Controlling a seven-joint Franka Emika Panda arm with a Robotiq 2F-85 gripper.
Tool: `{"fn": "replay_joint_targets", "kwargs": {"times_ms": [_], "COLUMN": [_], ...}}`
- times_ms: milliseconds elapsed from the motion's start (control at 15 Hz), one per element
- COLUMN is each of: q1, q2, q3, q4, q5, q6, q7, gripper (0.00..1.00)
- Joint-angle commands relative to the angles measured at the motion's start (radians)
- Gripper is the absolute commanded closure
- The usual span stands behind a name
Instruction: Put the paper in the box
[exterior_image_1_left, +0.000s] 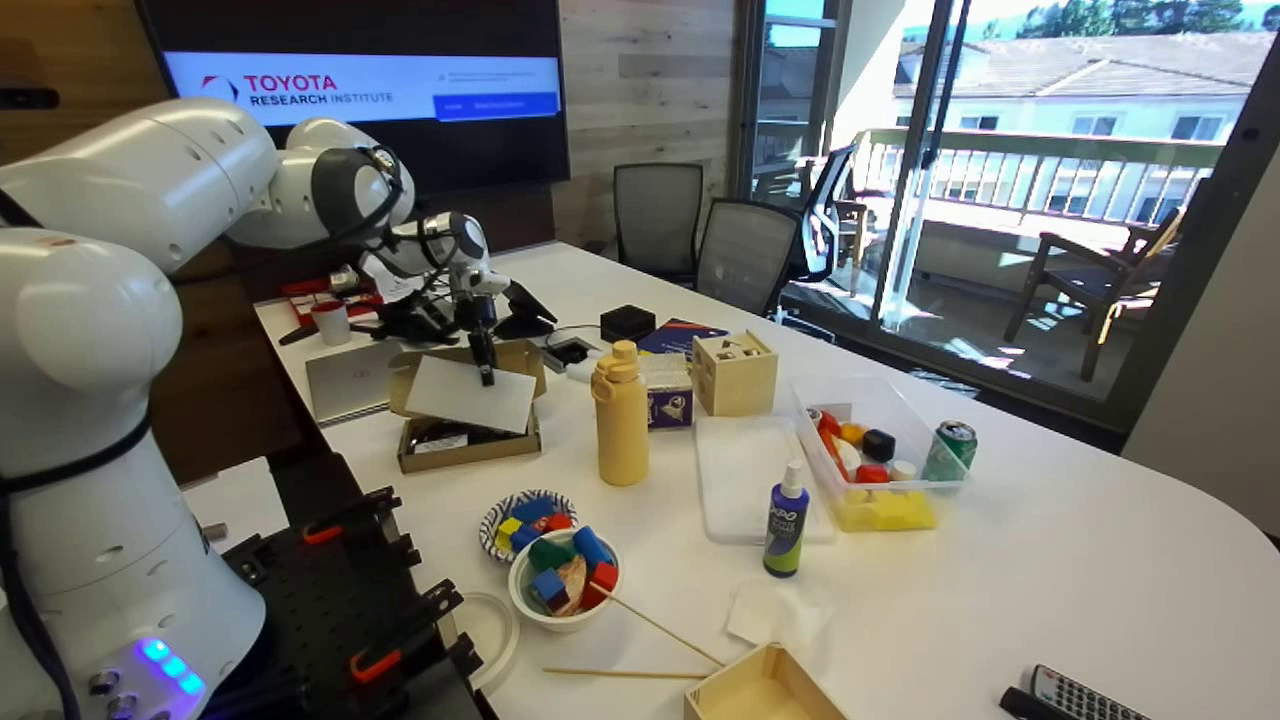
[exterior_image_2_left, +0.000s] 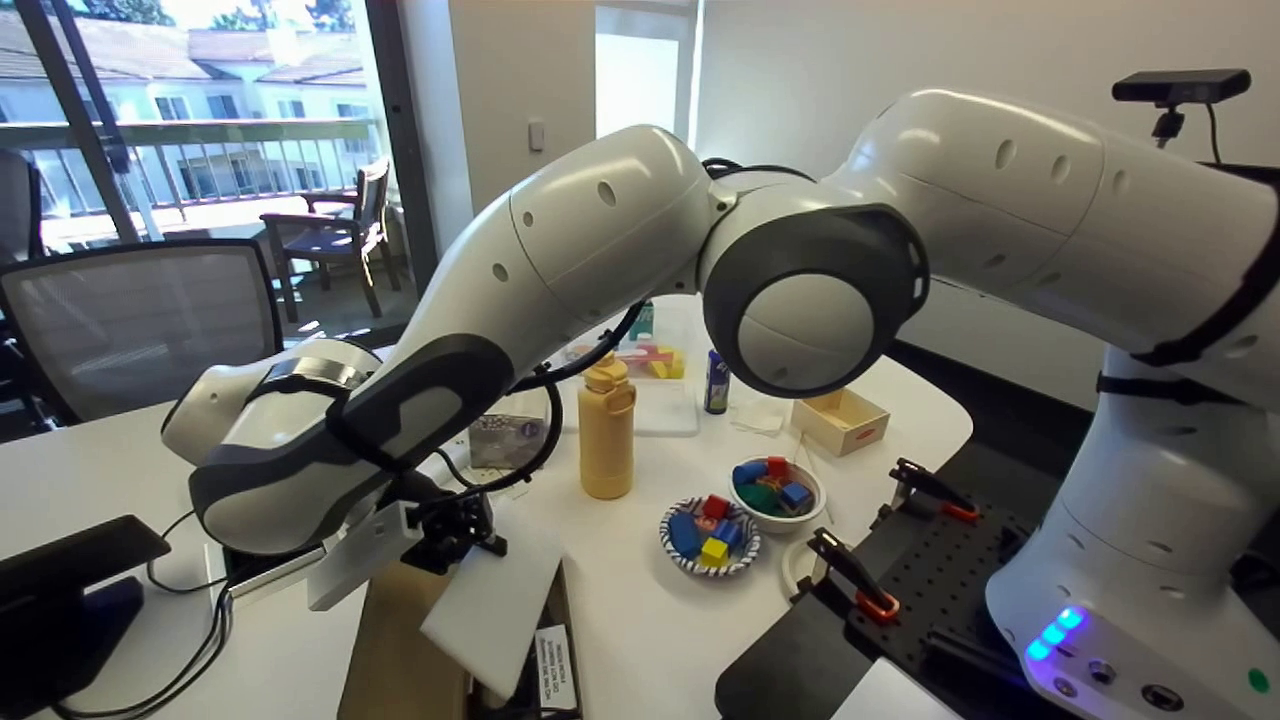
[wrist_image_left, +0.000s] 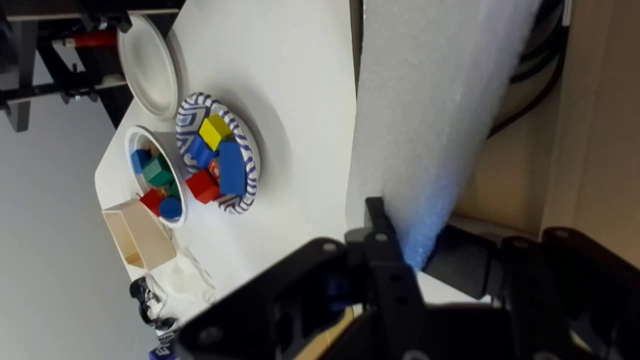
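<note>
And the gripper (exterior_image_1_left: 487, 376) nips one edge of the paper (exterior_image_1_left: 462, 394), pale and thick-looking, holding it tilted over the open box (exterior_image_1_left: 470, 456), presumably so the rest can drop inside!

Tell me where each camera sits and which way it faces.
An exterior view: raised beside the robot base, facing wall screen and balcony; arm at left.
An exterior view: raised near the cardboard box, facing white wall and balcony; arm crossing it.
Wrist view: wrist-mounted, looking past the hand along the white foam sheet.
Both exterior views share base, arm and yellow bottle.
</note>
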Motion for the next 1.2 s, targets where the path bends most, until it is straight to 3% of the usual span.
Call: {"fn": "replay_joint_targets", "kwargs": {"times_ms": [0, 467, 533, 667, 1133], "q1": [0.018, 0.043, 0.048, 0.06, 0.064], "q2": [-0.032, -0.024, -0.025, -0.029, -0.044], "q3": [-0.008, 0.009, 0.01, 0.011, 0.016], "q4": [-0.044, -0.043, -0.045, -0.05, -0.078], "q5": [-0.063, -0.108, -0.108, -0.111, -0.106], "q6": [0.036, 0.064, 0.066, 0.075, 0.183], "q7": [-0.07, -0.151, -0.15, -0.145, -0.144], "gripper": [0.97, 0.97, 0.65, 0.57, 0.04]}}
